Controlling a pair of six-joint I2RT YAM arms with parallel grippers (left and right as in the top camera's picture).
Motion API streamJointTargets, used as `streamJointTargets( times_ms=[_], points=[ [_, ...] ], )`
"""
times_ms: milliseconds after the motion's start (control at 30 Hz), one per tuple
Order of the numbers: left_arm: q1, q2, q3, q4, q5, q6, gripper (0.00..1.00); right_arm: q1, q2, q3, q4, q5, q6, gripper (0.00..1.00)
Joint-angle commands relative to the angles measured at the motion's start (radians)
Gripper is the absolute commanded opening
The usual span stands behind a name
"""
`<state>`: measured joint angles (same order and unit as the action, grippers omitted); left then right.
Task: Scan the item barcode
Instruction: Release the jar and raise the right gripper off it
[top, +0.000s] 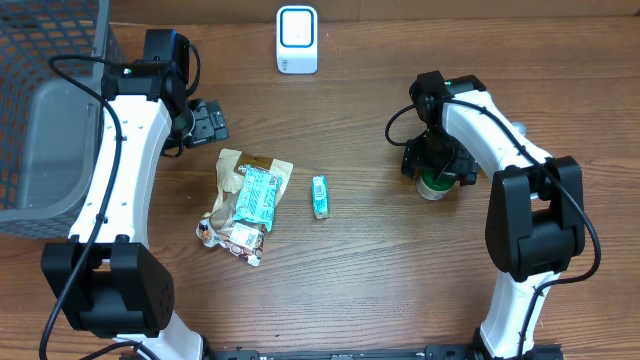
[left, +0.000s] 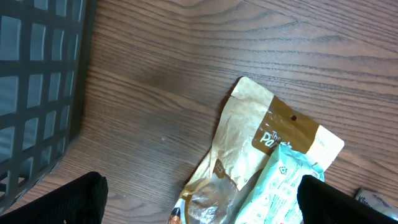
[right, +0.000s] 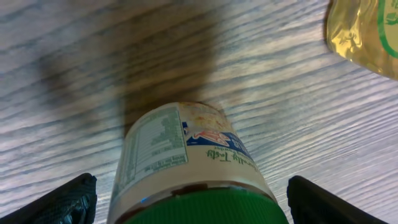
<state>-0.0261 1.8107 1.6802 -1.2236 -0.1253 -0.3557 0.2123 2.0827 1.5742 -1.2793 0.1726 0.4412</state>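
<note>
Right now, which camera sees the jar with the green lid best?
The right wrist view: the jar is close up, label and green lid plain. Overhead catches only a bit of green under the right arm. The left wrist view misses it.

A grey mesh basket stands on the brown wood-grain table.

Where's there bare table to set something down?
Bare wood lies between the scanner and the teal pack, between that pack and the jar, and along the table's near edge. It is crowded on the left, where snack bags, left gripper and basket sit close.
</note>
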Motion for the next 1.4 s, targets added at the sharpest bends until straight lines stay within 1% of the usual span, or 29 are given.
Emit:
streamJointTargets(
  times_ms=[0,133,400,567,667,733,800,867,933,967,1000,1033,1067,1233,1367],
  points=[
    [-0.007,0.001,0.016,0.001,-0.013,0.012,1.00,0.004,-0.011,-0.002,0.022,0.011,0.003,0.94],
    [-0.007,0.001,0.016,0.001,-0.013,0.012,1.00,0.004,-0.011,-0.001,0.079,0.012,-0.005,0.96],
    [-0.007,0.001,0.016,0.001,-0.013,0.012,1.00,-0.002,-0.011,0.029,0.188,0.048,-0.164,1.00],
    [-0.007,0.001,0.016,0.001,-0.013,0.012,1.00,0.000,-0.011,0.062,0.201,0.047,-0.184,1.00],
    [-0.007,0.001,0.016,0.001,-0.013,0.012,1.00,0.000,-0.012,0.077,0.198,0.012,-0.184,1.00],
    [-0.007,0.001,0.016,0.001,-0.013,0.012,1.00,0.001,-0.012,0.079,0.201,-0.066,-0.184,0.98],
    [-0.007,0.001,0.016,0.001,-0.013,0.012,1.00,0.002,-0.012,0.078,0.202,-0.161,-0.184,0.94],
    [-0.007,0.001,0.016,0.001,-0.013,0.012,1.00,0.003,-0.012,0.076,0.201,-0.247,-0.184,0.71],
    [-0.007,0.001,0.016,0.001,-0.013,0.012,1.00,0.006,-0.012,0.076,0.201,-0.299,-0.184,0.43],
    [-0.007,0.001,0.016,0.001,-0.013,0.012,1.00,0.008,-0.012,0.074,0.199,-0.314,-0.184,0.31],
    [-0.007,0.001,0.016,0.001,-0.013,0.012,1.00,0.011,-0.012,0.073,0.192,-0.322,-0.183,0.15],
    [-0.007,0.001,0.016,0.001,-0.013,0.012,1.00,0.014,-0.012,0.072,0.179,-0.324,-0.180,0.08],
    [-0.007,0.001,0.016,0.001,-0.013,0.012,1.00,0.018,-0.012,0.069,0.170,-0.324,-0.180,0.07],
    [-0.007,0.001,0.016,0.001,-0.013,0.012,1.00,0.032,-0.012,0.063,0.146,-0.323,-0.180,0.07],
    [-0.007,0.001,0.016,0.001,-0.013,0.012,1.00,0.036,-0.012,0.063,0.063,-0.319,-0.180,0.07]
  ],
)
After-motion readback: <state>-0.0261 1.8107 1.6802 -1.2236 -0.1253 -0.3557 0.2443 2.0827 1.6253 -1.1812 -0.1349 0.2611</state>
